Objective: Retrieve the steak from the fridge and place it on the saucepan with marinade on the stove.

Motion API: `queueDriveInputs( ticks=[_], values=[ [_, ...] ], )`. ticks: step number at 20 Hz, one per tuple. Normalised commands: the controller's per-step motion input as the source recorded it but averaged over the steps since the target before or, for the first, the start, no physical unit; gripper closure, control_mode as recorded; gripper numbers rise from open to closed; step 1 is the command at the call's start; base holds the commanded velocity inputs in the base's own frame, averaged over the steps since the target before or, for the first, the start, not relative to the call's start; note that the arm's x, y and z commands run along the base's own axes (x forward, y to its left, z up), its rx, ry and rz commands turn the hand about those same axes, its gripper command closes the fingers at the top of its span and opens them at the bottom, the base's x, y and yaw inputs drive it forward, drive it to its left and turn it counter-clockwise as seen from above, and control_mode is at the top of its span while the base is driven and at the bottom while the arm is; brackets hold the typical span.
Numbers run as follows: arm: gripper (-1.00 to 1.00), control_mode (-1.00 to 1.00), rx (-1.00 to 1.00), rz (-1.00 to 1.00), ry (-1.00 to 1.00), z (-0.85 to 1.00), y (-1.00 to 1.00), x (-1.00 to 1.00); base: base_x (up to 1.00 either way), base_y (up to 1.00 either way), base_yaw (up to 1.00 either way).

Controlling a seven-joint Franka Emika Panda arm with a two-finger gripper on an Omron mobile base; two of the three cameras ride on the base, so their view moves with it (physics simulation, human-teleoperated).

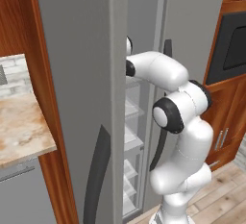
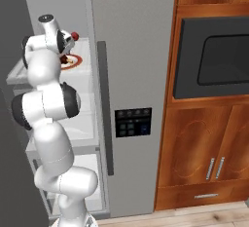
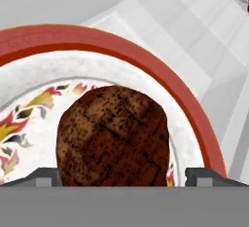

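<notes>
The arm (image 1: 182, 122) is showing glossy white, rounded shell segments, bulging like stacked capsules. Black rings and dark round caps are marking its joints. The claw (image 3: 124, 175) is ending in two small dark grey fingertips (image 3: 206, 176).

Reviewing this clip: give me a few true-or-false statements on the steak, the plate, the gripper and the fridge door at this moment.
1. The steak lies on a red-rimmed plate. True.
2. The gripper is shut on the steak. False: its fingertips stand wide, one on each side.
3. The fridge has a door open. True.
4. The plate is plain white inside. False: it has a red and yellow pattern.
</notes>
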Motion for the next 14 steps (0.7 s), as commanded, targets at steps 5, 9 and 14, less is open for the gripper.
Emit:
queueDriveInputs(
  ticks=[5, 9, 14],
  values=[
    [1.00, -1.00, -0.06, 0.05, 0.02, -0.29, 0.00, 0.00, 0.00, 0.00, 0.00],
    [1.00, -1.00, 0.00, 0.00, -0.01, -0.05, 0.00, 0.01, 0.00, 0.00, 0.00],
    [1.00, -1.00, 0.01, -0.02, -0.11, 0.03, 0.00, -0.09, 0.00, 0.00, 0.00]
  ],
)
